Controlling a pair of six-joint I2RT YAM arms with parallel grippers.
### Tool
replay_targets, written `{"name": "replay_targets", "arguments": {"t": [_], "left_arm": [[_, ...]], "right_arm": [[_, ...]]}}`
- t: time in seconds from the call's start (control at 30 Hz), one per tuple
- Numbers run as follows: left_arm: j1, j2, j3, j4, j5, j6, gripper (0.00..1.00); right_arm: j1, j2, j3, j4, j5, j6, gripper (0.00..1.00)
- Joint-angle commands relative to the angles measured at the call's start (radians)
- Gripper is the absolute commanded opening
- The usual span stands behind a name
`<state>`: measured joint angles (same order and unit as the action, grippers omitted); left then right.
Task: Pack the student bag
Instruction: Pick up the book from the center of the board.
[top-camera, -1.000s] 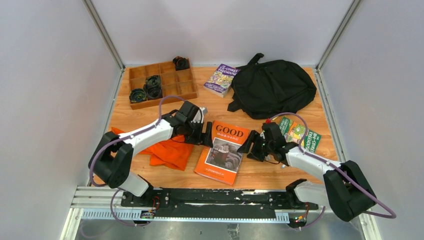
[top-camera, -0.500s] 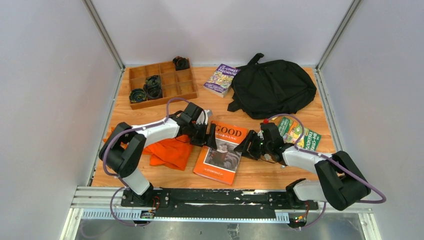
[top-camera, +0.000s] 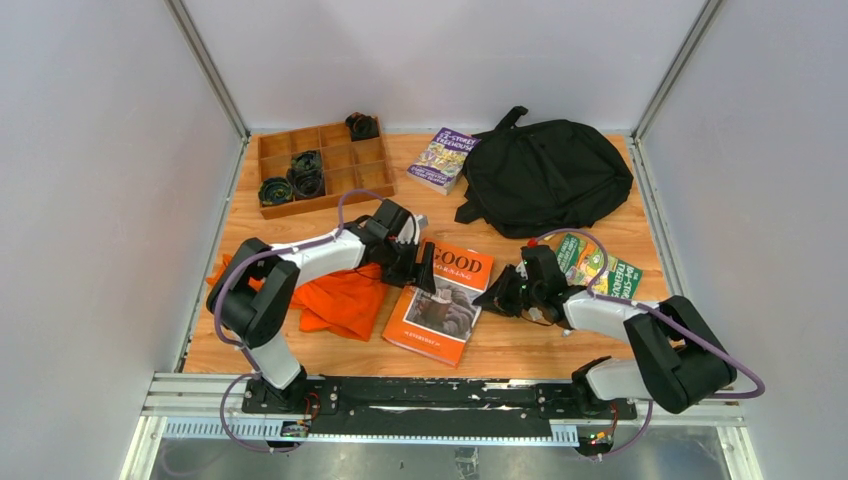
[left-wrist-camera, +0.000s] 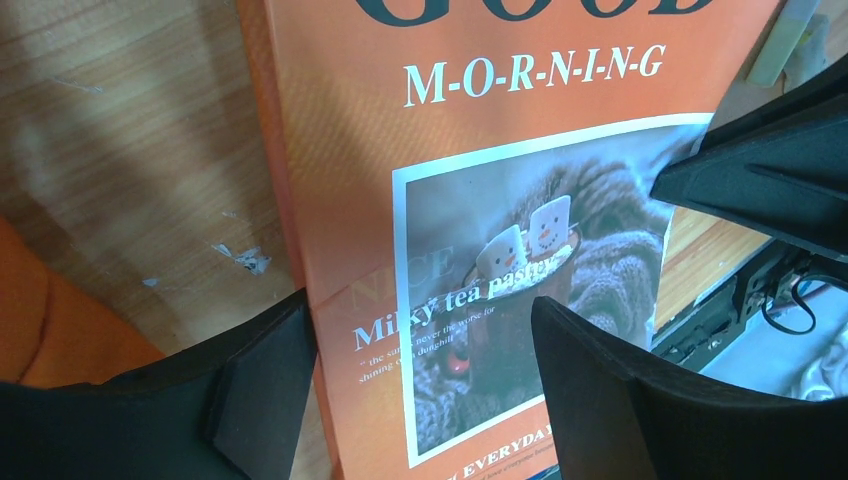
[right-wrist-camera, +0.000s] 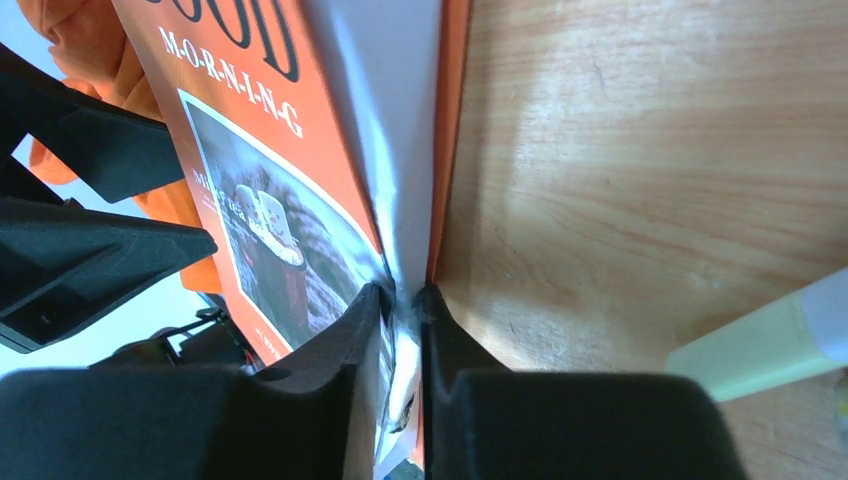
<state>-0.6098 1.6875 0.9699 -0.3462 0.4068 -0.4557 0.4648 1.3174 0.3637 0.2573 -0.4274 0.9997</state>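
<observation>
Pinching the open edge of the orange Good Morning book (right-wrist-camera: 270, 200), right gripper (right-wrist-camera: 400, 300) seems to be raising that side while left gripper (left-wrist-camera: 422, 320) stands spread astride the opposite edge, probably bracing it; black backpack (top-camera: 545, 175) lies well apart, at the far right of the table (top-camera: 600, 335).

table (top-camera: 520, 345): smooth wood, faint sheen, a few scuffs | book (top-camera: 440, 305): paper, glossy orange cover | backpack (top-camera: 545, 175): soft matt black cloth | rag (top-camera: 340, 300): crumpled orange cloth, matt | tray (top-camera: 300, 207), far left: plain matt wood | near rail (top-camera: 190, 400): black metal, scuffed look
</observation>
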Motion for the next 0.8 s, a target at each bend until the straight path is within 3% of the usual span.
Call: {"name": "replay_targets", "arguments": {"t": [0.0, 0.03, 0.17, 0.4, 0.53, 0.7, 0.77], "left_arm": [[-0.038, 0.023, 0.04, 0.063, 0.066, -0.007, 0.78], [-0.039, 0.022, 0.042, 0.062, 0.067, -0.008, 0.78], [-0.039, -0.013, 0.063, 0.029, 0.044, 0.007, 0.79], [-0.038, -0.116, 0.206, -0.19, -0.136, 0.088, 0.83], [-0.009, -0.182, 0.248, -0.25, -0.161, 0.091, 0.84], [0.017, -0.324, 0.257, -0.339, -0.386, 0.017, 0.85], [0.031, -0.389, 0.242, -0.348, -0.405, -0.009, 0.89]], "right_arm": [[0.001, -0.005, -0.001, -0.002, -0.032, 0.009, 0.05], [0.001, -0.013, 0.001, -0.006, -0.033, 0.014, 0.0], [0.002, -0.054, 0.018, -0.054, -0.027, 0.017, 0.0], [-0.008, -0.213, 0.035, -0.156, 0.039, 0.061, 0.0], [-0.02, -0.306, 0.042, -0.221, 0.073, 0.103, 0.0], [-0.031, -0.4, 0.01, -0.239, 0.134, 0.19, 0.0], [-0.032, -0.429, -0.005, -0.235, 0.162, 0.224, 0.0]]}}
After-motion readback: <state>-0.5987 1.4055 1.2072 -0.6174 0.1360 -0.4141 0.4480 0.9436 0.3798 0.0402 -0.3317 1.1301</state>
